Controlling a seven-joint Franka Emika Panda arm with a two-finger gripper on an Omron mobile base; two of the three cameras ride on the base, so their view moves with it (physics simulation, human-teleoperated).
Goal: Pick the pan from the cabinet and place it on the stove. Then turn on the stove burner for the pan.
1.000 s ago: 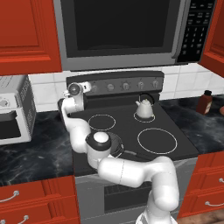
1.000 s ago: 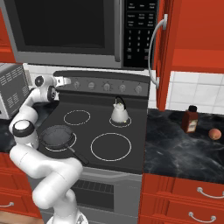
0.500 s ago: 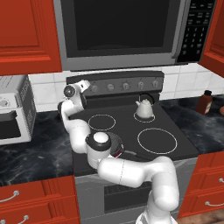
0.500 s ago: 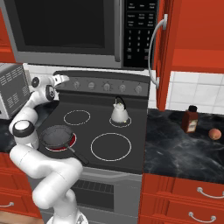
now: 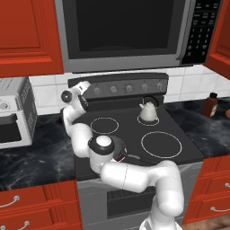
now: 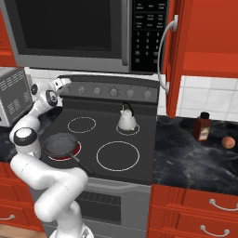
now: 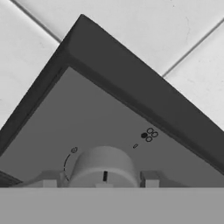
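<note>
The pan (image 6: 60, 145) sits on the stove (image 6: 139, 162), on the front burner nearest the toaster oven (image 6: 14, 95), and that ring glows red under it. Its 1 long black handle (image 6: 83, 166) points toward the stove's front edge. In the left base view the pan (image 5: 120, 150) is mostly hidden behind the arm.

Up at the back panel, the gripper (image 5: 86, 95) is at the end knob of the row. The hand view shows it close: 1 round grey knob (image 7: 104, 168) sits between the 2 fingertips (image 7: 150, 178), which stand on either side of it, clamped around it as far as I can tell.

Count the rest: 5 more knobs (image 6: 114, 92) along the panel, 3 unlit white rings (image 6: 117, 155), 1 white kettle (image 6: 127, 119) on the back ring. On the counter beyond, 1 brown bottle (image 6: 201, 127) and 1 orange fruit (image 6: 228, 142). 1 cabinet (image 6: 204, 32) door hangs open beside the microwave (image 6: 83, 28).
</note>
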